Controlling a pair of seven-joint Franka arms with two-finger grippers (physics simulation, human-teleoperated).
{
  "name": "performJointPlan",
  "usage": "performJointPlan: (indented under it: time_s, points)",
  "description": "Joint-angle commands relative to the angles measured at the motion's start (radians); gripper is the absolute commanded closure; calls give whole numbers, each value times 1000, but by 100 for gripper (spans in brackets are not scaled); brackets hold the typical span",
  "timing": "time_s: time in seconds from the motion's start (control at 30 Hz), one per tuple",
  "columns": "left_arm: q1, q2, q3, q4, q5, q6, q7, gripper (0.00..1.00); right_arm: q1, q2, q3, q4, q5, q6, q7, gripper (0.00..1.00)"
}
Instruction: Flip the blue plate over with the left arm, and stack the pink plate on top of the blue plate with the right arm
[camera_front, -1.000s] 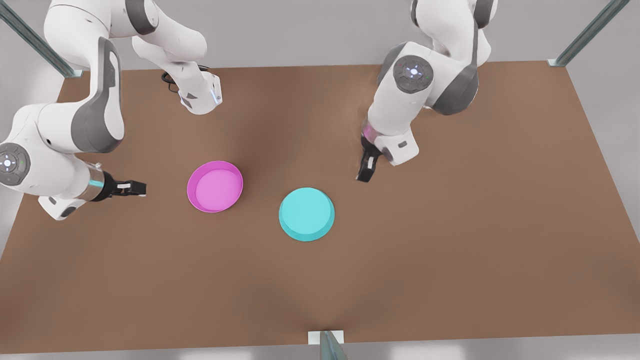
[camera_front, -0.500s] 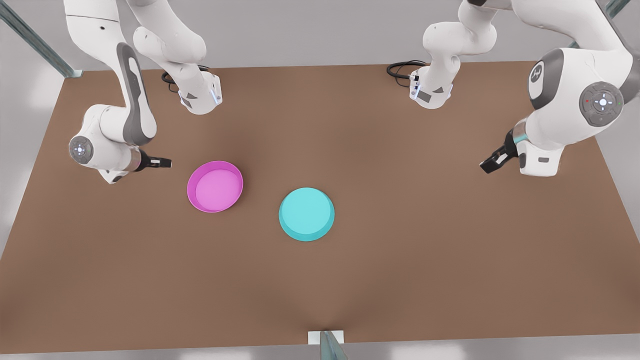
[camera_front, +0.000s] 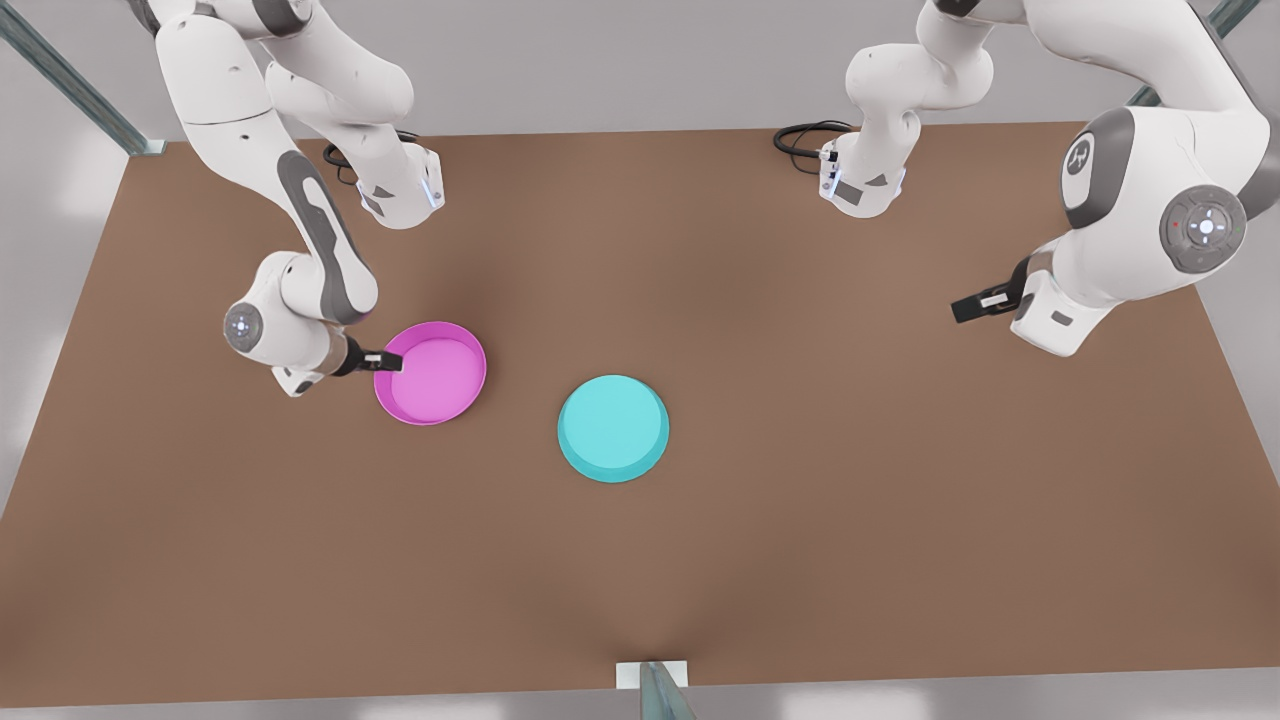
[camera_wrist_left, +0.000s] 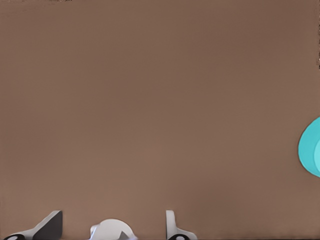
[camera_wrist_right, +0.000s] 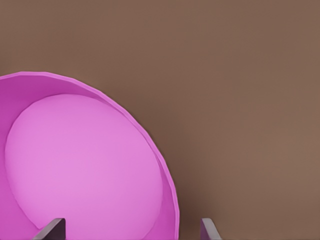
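The blue plate (camera_front: 613, 428) lies near the middle of the desk (camera_front: 800, 550), its flat underside apparently turned upward, so the flip is judged done. The pink plate (camera_front: 430, 373) rests rim-up beside it toward the front view's left, apart from it and not yet stacked.

The right gripper (camera_front: 385, 361) is placed low at the pink plate's edge on the front view's left. In the right wrist view its fingers (camera_wrist_right: 50, 229) are spread wide, with the plate's rim (camera_wrist_right: 167, 200) seen between them, and nothing is gripped yet. The left gripper (camera_front: 975, 304) is held well away toward the front view's right, waiting. In the left wrist view its fingers (camera_wrist_left: 50, 225) stand apart and empty, and a sliver of the blue plate (camera_wrist_left: 311, 153) is seen at the far edge.

Several slips can be foreseen. If the fingers are closed before the low rim is properly straddled, the plate may be pushed across the desk rather than caught. A hold on so thin a wall could let the plate tilt or slide out during the lift. If it is released off-centre, it may be left overhanging the blue plate or may nudge it aside.
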Motion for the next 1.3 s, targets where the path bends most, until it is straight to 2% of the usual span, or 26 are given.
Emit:
performJointPlan:
  time_s: [0.0,0.37,0.4,0.43,0.5,0.57,0.6,0.63,0.67,0.8,0.93,0.97,1.03,1.17,1.27]
  points:
    - [0,-1,0,0,2,-7,311,0,-5,11,0,3,16,34,-53,0]
    - [0,-1,0,0,3,-7,308,0,-22,99,0,8,23,35,-71,0]
    - [0,-1,0,0,5,-7,308,0,-22,99,0,8,23,35,-87,14]
    - [0,-1,0,0,5,-7,308,0,-22,99,0,8,26,35,-87,33]
    - [1,-1,0,0,5,-7,311,0,-22,99,0,10,30,31,-87,44]
    - [1,-1,0,0,5,-7,311,0,-20,99,0,17,30,28,-87,63]
    - [1,-1,0,0,5,-7,311,0,-20,99,0,19,30,28,-96,70]
    - [1,-1,0,0,5,-7,311,0,-20,99,0,23,30,26,-107,76]
    - [1,-1,0,0,5,-7,311,0,-19,99,0,28,30,23,-113,79]
    - [1,1,0,0,6,-7,312,0,-20,88,1,71,31,-56,-113,79]
    - [1,2,0,2,8,-7,311,0,-8,53,11,174,140,-239,-116,79]
    - [1,1,0,2,8,-8,311,0,-6,47,37,200,197,-256,-116,79]
    - [1,2,0,2,8,-8,311,0,12,51,78,237,269,-251,-116,79]
    - [1,2,0,2,8,-8,312,0,188,108,80,336,418,-221,-61,79]
    - [1,5,0,2,8,-11,312,0,323,128,80,333,439,-97,25,79]
